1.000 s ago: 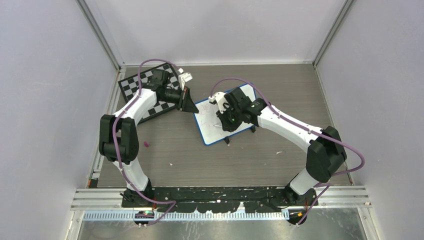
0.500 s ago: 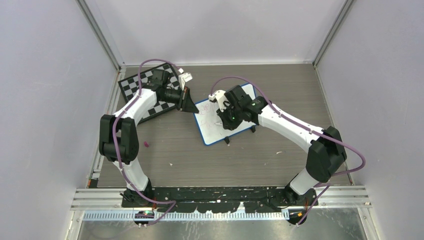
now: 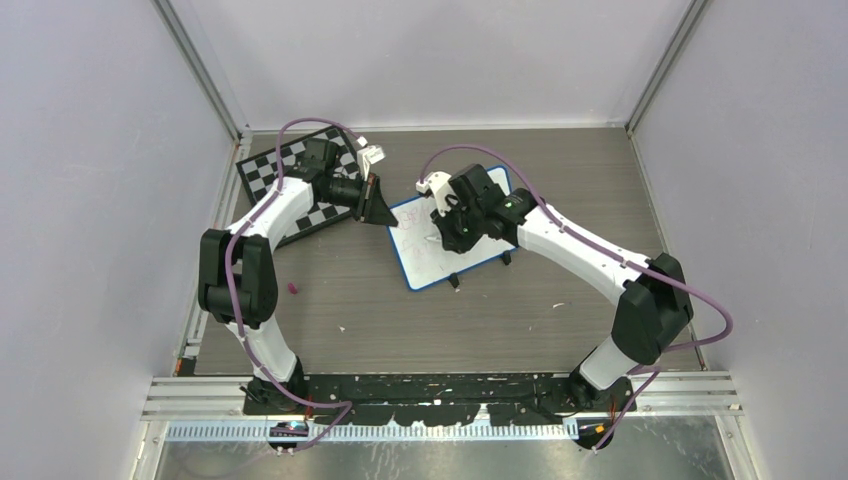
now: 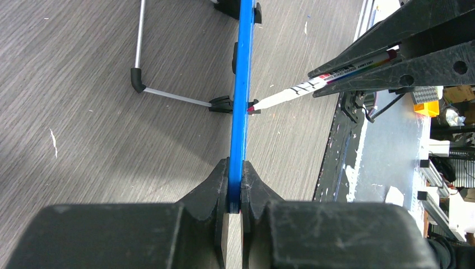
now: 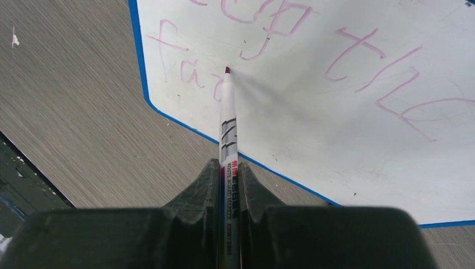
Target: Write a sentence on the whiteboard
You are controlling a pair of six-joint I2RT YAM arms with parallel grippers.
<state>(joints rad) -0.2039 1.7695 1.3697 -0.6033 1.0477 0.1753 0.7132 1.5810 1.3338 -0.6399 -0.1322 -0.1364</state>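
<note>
In the top view, the left arm and the right arm are built of white shells joined by bulky black joint housings. A purple cable is looped along each from base to wrist. A small green light is lit on the right arm near the frame's centre. In the wrist views, the left gripper and the right gripper are shown with matte black, wedge-shaped fingers, lightly scuffed. Round holes are drilled through the right one's, at the left wrist view's upper right.

Glossy whiteboard, seemingly wood-grain matt table
</note>
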